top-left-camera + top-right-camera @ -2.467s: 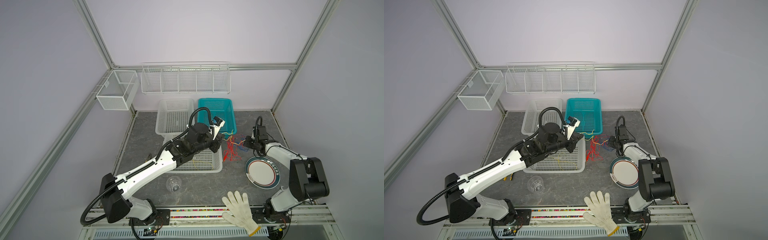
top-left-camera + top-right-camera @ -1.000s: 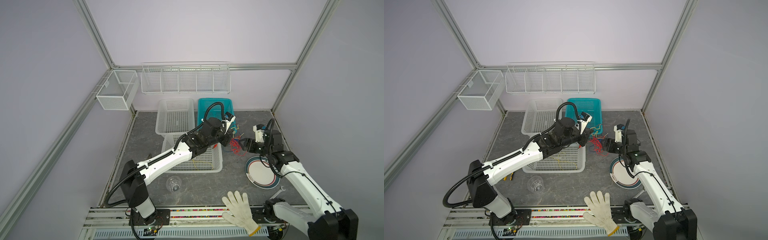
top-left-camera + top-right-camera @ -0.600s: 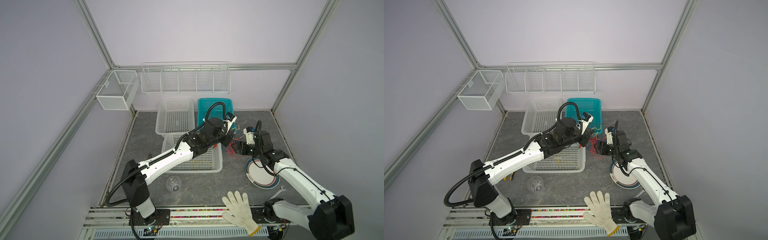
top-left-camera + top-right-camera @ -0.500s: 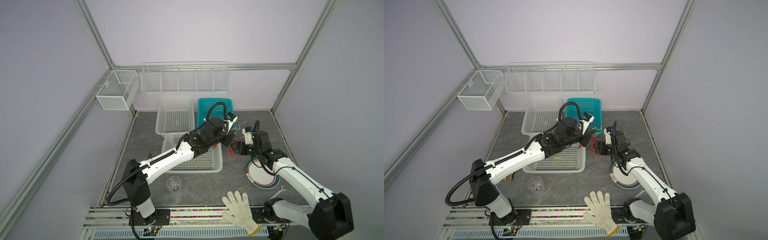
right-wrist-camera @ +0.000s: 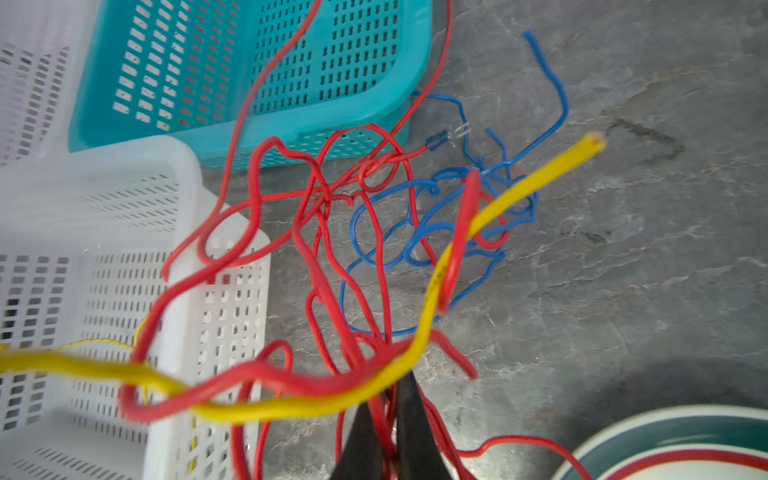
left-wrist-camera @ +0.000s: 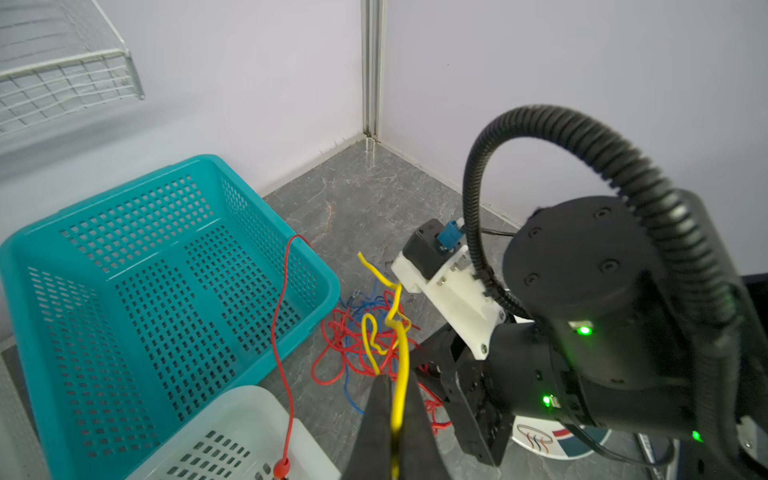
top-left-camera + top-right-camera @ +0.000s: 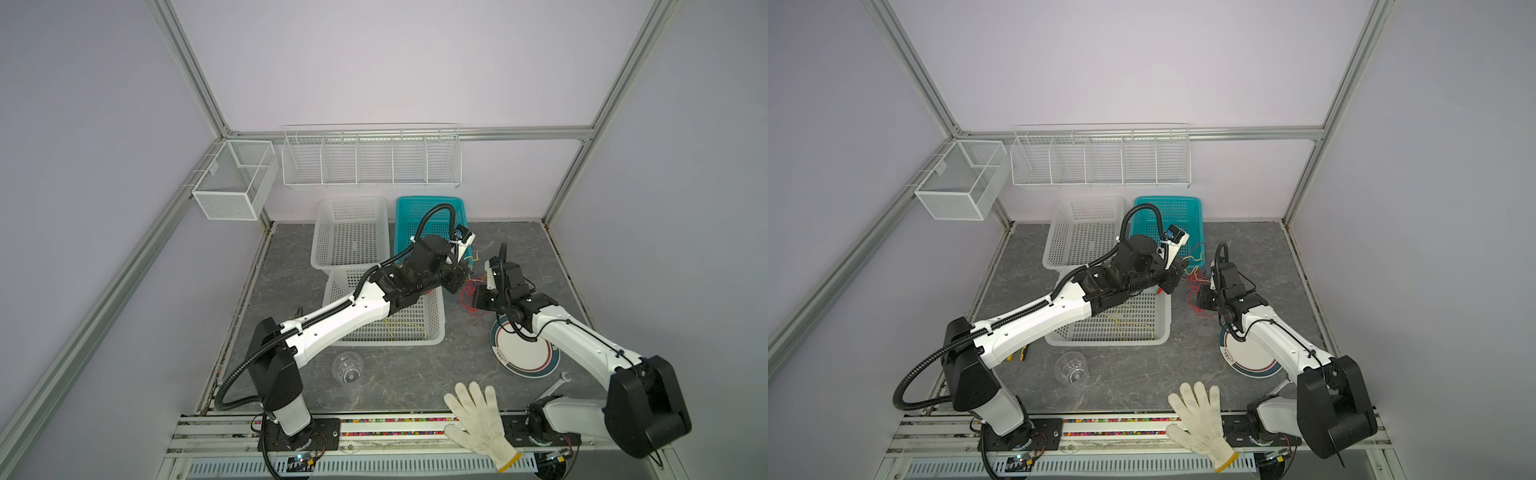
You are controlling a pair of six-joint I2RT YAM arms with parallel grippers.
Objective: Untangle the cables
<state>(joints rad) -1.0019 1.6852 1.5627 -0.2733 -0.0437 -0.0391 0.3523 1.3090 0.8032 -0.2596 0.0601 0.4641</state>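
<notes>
One tangle of red, blue, yellow cables (image 5: 326,199); left gripper (image 6: 397,384) tight on yellow, right gripper (image 5: 386,401) on red.

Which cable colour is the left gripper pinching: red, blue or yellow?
The yellow cable: it alone is clamped in the shut left gripper. The red strands are pinched by the right gripper, and the blue cable is in neither gripper.
</notes>
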